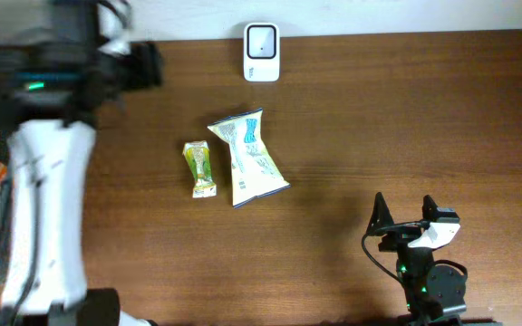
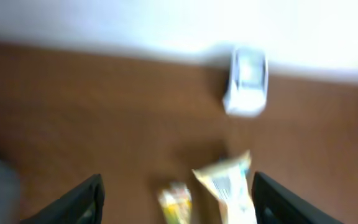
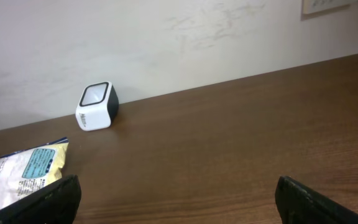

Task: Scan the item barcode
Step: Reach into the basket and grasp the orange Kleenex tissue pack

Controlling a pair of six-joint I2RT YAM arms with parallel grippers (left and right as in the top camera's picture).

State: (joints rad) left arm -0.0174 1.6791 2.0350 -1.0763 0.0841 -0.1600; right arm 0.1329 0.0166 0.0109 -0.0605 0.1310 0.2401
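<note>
Two snack packets lie flat near the middle of the wooden tabletop point(image 1: 424, 109), and neither hand touches them. The larger packet point(image 1: 247, 158), white with blue and yellow-green print, lies at a slant with one crimped end toward the far edge. The smaller packet point(image 1: 200, 168), yellow and green, lies just beside it on the robot's left, with a thin strip of wood showing between them. The barcode scanner point(image 1: 261, 52), a white block with a dark-framed window on top, stands at the far edge about midway along it. It is straight beyond the larger packet and well apart from both.

The white left arm point(image 1: 43, 199) runs along the left edge toward the far left corner, where the left hand point(image 2: 176, 179) hangs above the tabletop, released. In its blurred wrist view the two fingers point(image 2: 82, 199) stand wide apart at the lower corners with nothing between them. Both packets and the scanner show ahead of it.

The right hand point(image 1: 404, 204) sits toward the near edge, right of the middle, and is likewise released, its fingers spread wide and holding nothing. Its wrist view looks across the wood to the scanner against the white wall point(image 3: 166, 37), with one end of the larger packet at the left.
</note>
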